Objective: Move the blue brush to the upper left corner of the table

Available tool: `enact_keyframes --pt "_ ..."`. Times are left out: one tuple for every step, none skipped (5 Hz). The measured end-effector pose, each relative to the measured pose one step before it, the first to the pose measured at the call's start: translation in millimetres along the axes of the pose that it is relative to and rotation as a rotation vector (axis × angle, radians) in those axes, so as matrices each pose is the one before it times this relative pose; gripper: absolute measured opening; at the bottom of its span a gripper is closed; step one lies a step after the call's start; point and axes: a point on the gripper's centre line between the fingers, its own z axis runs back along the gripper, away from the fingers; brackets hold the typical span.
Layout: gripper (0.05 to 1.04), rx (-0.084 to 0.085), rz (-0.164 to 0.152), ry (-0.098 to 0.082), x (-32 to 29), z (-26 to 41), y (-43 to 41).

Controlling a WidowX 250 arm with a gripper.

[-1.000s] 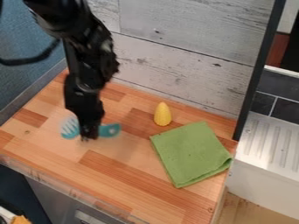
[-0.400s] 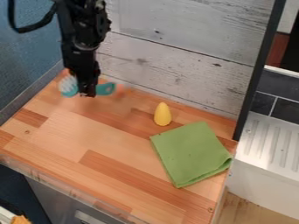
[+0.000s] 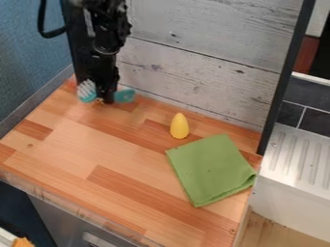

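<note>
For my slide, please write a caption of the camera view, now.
End effector at the blue brush, near the table's upper left corner; yellow object and green cloth farther right.

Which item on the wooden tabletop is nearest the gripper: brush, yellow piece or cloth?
The blue brush, right at the gripper, upper left in view; the yellow piece and folded green cloth sit apart, farther right.

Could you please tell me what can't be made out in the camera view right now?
- Middle of the brush: camera view, hidden behind the gripper.
- Top of the arm: camera view, cut off by the top edge.
- Orange thing, lower left: camera view, cut off by the bottom edge, too little to name.
- Underside of the cloth: camera view, hidden by its upper side.
</note>
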Motion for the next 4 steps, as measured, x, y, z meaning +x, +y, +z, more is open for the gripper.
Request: enact_keyframes --pt "0.326 0.0275 -0.0371 -0.0070 -1.44 -20.52 1.03" --pt "0.326 0.0020 -0.0066 -0.0042 1.46 -6.12 -4.38" --pt "0.389 -0.0020 -0.0125 -0.0006 -0.38 -1.95 -0.43" --pt "0.690 -0.0241 -0.0169 0.0228 -3.52 0.78 3.63"
